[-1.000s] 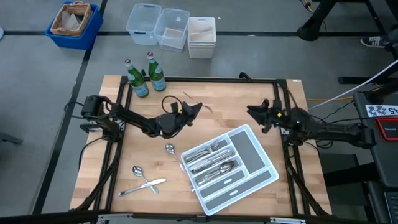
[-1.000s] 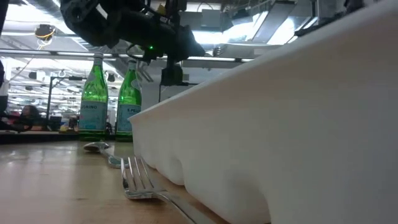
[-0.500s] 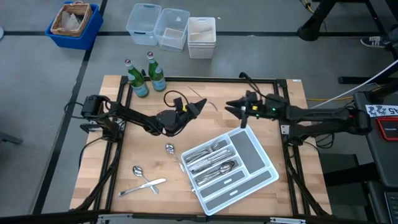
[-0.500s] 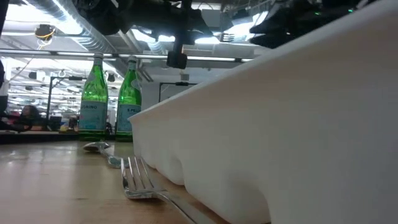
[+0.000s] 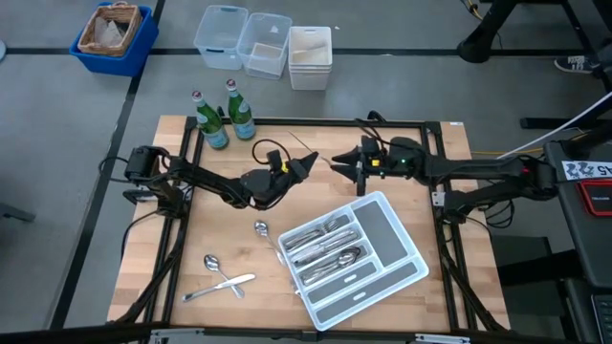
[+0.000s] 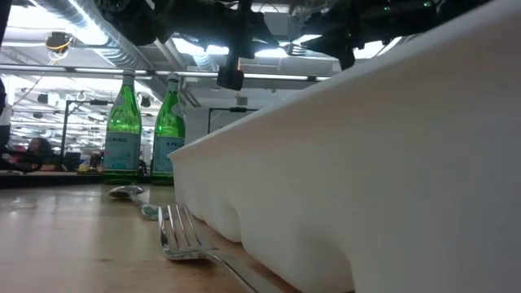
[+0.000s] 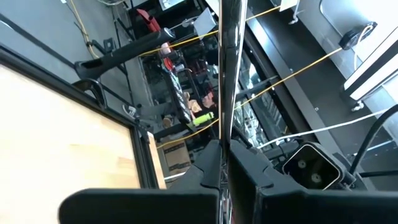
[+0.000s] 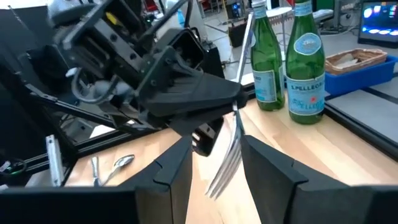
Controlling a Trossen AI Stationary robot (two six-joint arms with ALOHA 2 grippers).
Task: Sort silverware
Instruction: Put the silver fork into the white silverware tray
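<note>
Mid-handover, by the look of it: left gripper (image 5: 304,162) clamped on a fork (image 8: 231,144), tines hanging between the spread fingers of the right gripper (image 5: 341,161) just beside it. Nearer the table's front, white tray (image 5: 413,270) partly filled; two spoons (image 5: 212,262) left loose beside it.

One shiny fork (image 8: 229,155) is up in the air, pinched at its middle by the left fingers (image 8: 214,99), its prongs between the right fingers (image 8: 174,165). Several pieces (image 5: 325,250) lie in the white tray (image 5: 397,253). On the worktop (image 5: 172,258), a spoon (image 5: 261,229) lies by the tray. Another spoon (image 5: 212,262) and a knife (image 5: 222,285) lie farther off, near the front.
</note>
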